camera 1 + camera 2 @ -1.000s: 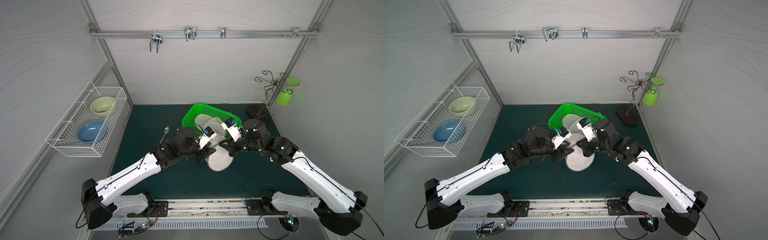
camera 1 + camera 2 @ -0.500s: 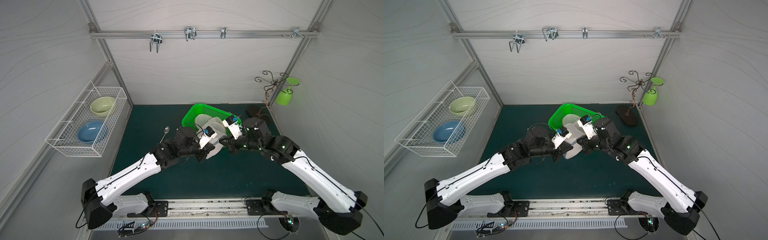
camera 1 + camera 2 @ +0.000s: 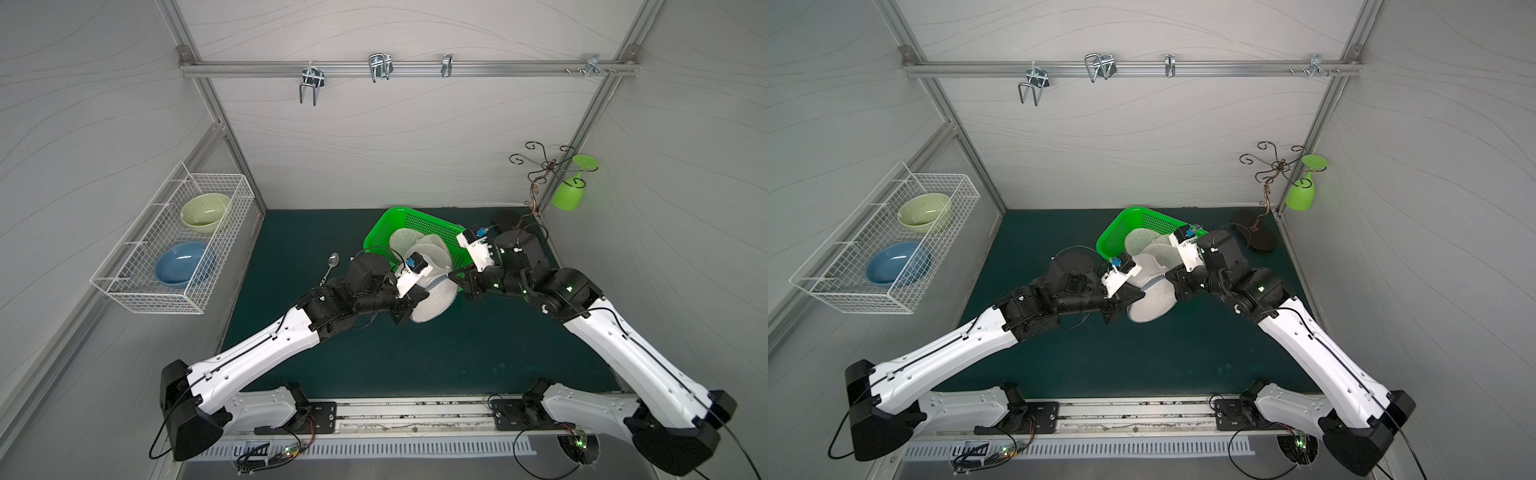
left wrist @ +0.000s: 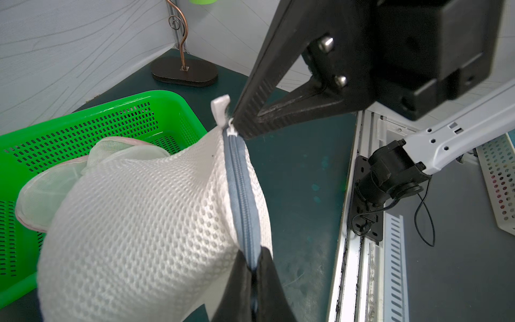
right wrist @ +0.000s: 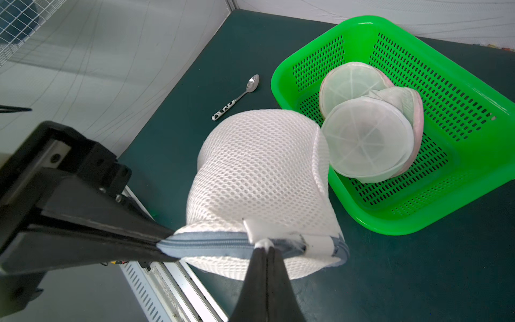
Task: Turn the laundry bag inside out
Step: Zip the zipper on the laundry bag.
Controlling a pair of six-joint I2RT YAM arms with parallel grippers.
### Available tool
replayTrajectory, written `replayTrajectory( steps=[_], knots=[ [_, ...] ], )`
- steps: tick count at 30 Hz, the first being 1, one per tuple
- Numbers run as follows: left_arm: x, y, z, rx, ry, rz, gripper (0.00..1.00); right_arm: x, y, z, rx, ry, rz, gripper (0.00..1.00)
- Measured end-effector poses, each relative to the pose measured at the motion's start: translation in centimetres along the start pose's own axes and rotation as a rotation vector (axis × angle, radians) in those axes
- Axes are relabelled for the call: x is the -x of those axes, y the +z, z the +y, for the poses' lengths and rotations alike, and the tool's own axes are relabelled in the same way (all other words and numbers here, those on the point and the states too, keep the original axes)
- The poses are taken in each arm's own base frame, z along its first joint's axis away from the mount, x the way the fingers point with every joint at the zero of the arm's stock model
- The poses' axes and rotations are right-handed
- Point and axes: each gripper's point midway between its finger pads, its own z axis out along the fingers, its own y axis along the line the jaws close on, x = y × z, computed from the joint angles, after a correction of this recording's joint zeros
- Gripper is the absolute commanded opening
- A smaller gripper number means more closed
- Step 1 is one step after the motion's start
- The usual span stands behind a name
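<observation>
Left end effector point(image 4: 253, 260): we see its jaws together, clamped on one end of the grey zipper point(image 4: 241, 195).
Right end effector point(image 5: 265, 250): its jaws are together too, pinching the small white zipper pull point(image 4: 232, 131) near the other end of the zipper.
Laundry bag point(image 5: 259, 167): the white mesh bag is puffed out and held up between the two end effectors over the bench point(image 5: 404, 278), just in front of the green basket. We cannot tell whether its lower end touches the bench.
Zipper state: the stretch between the two grips looks shut. We judge the mouth has to be opened before anything can be turned.
Handling: we expect the bag to be very light, soft and springy. It should fold and sag rather than hold a shape, and a firm pinch should not hurt it.
Where to hold: the stiff zipper tape and the pull give the surest grip. Once the bag is open, we would hold the rim of the mouth and push the closed end through.
Risk: the pull is tiny and may slip out of the jaws.
Basket point(image 5: 404, 227): it stands beyond the bag and holds two other round mesh bags point(image 5: 367, 139).
Spoon point(image 5: 237, 97): it lies on the bench beside the basket, apart from the bag.
Stand point(image 4: 184, 75): it is in the far corner, with a green cup point(image 3: 567, 198) hanging from it.
</observation>
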Motion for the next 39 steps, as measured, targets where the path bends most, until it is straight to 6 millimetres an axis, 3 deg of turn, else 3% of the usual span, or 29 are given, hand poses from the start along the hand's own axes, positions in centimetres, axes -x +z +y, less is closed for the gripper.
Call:
replayTrajectory(
  steps=[6, 8, 10, 14, 17, 21, 27, 30, 32, 34, 39],
  knots=[
    [-0.2, -0.1, -0.1, -0.022, -0.009, 0.007, 0.00, -0.4, 0.2, -0.2, 0.003, 0.008, 0.014, 0.02],
    [-0.2, -0.2, -0.1, -0.032, -0.017, 0.006, 0.00, -0.4, 0.2, -0.1, 0.011, 0.011, 0.014, 0.30],
    [-0.4, -0.3, 0.1, -0.049, -0.041, 0.001, 0.00, -0.3, 0.0, -0.3, 0.019, 0.019, 0.009, 0.46],
    [-1.2, -1.1, 1.2, -0.081, -0.130, -0.021, 0.00, -0.3, -0.4, -2.5, 0.050, 0.104, -0.050, 0.60],
    [-1.6, -1.7, 2.0, -0.108, -0.199, -0.047, 0.00, -1.6, -0.3, -4.5, 0.101, 0.204, -0.101, 0.71],
    [-1.4, -2.5, 2.1, -0.160, -0.265, -0.099, 0.00, -3.3, 0.9, -2.8, 0.289, 0.255, -0.094, 0.76],
    [-0.4, -3.4, 1.5, -0.254, -0.318, -0.180, 0.00, -2.8, 1.1, -1.0, 0.437, 0.227, -0.115, 0.76],
    [0.2, -3.7, 1.0, -0.297, -0.322, -0.205, 0.00, -2.4, 1.4, -0.3, 0.484, 0.200, -0.124, 0.71],
    [0.6, -3.8, 0.8, -0.316, -0.320, -0.216, 0.00, -2.4, 1.5, 0.6, 0.526, 0.183, -0.119, 0.63],
    [0.8, -4.1, 0.6, -0.328, -0.317, -0.223, 0.00, -2.5, 1.6, 1.4, 0.559, 0.166, -0.108, 0.49],
    [0.3, -4.3, 1.5, -0.268, -0.324, -0.212, 0.00, -2.4, 1.6, 1.9, 0.577, 0.156, -0.113, 0.20]
  ],
)
